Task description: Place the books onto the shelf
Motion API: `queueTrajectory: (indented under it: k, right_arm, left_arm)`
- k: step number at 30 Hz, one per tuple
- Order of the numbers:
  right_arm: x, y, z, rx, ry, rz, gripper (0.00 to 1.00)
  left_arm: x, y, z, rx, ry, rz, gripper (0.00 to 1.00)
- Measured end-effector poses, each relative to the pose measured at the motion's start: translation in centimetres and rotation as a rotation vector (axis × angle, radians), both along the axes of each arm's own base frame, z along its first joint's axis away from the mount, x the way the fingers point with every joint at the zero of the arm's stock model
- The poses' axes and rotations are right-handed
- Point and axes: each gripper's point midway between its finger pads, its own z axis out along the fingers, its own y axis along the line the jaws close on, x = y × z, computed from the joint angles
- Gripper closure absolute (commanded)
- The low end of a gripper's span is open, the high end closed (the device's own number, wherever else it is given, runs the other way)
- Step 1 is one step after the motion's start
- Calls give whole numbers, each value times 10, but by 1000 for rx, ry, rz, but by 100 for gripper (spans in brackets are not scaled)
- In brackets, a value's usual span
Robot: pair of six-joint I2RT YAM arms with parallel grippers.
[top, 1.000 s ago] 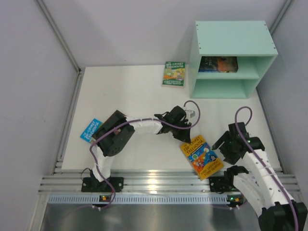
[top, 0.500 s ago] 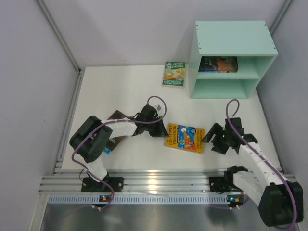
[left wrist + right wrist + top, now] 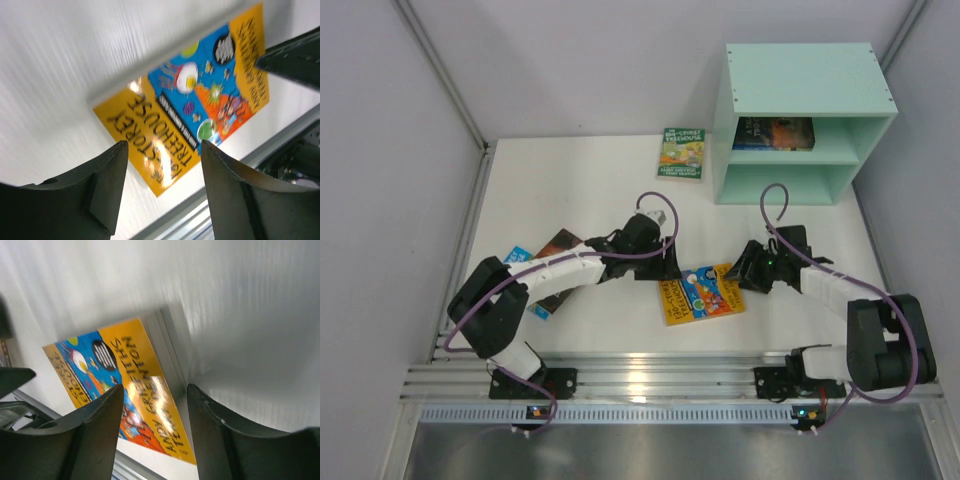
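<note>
An orange-yellow book point(image 3: 702, 293) lies flat on the white table between my two grippers. My left gripper point(image 3: 665, 268) hovers open at its left edge. In the left wrist view the cover point(image 3: 200, 95) shows beyond the left gripper point(image 3: 165, 170), and nothing sits between the jaws. My right gripper point(image 3: 741, 275) is open at the book's right edge. In the right wrist view the right gripper point(image 3: 155, 405) straddles that edge of the cover point(image 3: 125, 385). A green book point(image 3: 681, 152) lies left of the mint-green shelf point(image 3: 800, 80). One dark book point(image 3: 773, 133) rests in its upper compartment.
A dark brown book point(image 3: 558, 245) and a light blue book point(image 3: 516, 258) lie under the left arm at the table's left side. Grey walls close in both sides. A metal rail point(image 3: 650, 372) runs along the near edge.
The left gripper has opened and let go of the orange-yellow book, which now lies slightly turned. The right arm has reached in to the book's right edge, its jaws narrower.
</note>
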Motion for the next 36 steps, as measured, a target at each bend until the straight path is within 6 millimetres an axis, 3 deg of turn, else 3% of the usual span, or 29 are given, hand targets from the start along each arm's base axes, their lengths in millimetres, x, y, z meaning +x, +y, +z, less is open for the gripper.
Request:
queueTrajectory:
  k: [4,5,7,10,15,21,26,30,33,36]
  right_arm:
    - [36,2,10,-24,-51,39,49]
    - [46,3,17,-31,-72,43,45]
    - [66,1,32,-49,-117,33,41]
    - [76,-3,52,-61,-154,-18,33]
    - [45,-8,62,-22,-124,-122,25]
    - [-8,-17,52,-14,-46,-192,24]
    - [-32,-24,52,-38,-36,-206,24]
    - [-47,-31,45,-64,-45,-226,25]
    - [-56,-36,31,-91,-16,-238,25]
    - [-65,-38,16,-104,28,-238,25]
  left_arm:
    - [52,-4,28,21,-134,-16,32]
    - [61,-5,30,31,-157,-25,32]
    - [74,-8,26,56,-186,-60,32]
    - [73,-10,4,94,-165,-136,33]
    - [48,-9,-36,106,-55,-243,34]
    - [32,-14,-36,56,-37,-260,40]
    - [-19,-22,-37,-8,45,-273,45]
    - [-56,-29,-36,-60,136,-287,41]
    - [-53,-30,-34,-40,142,-262,37]
    - [-34,-36,-29,-9,110,-241,37]
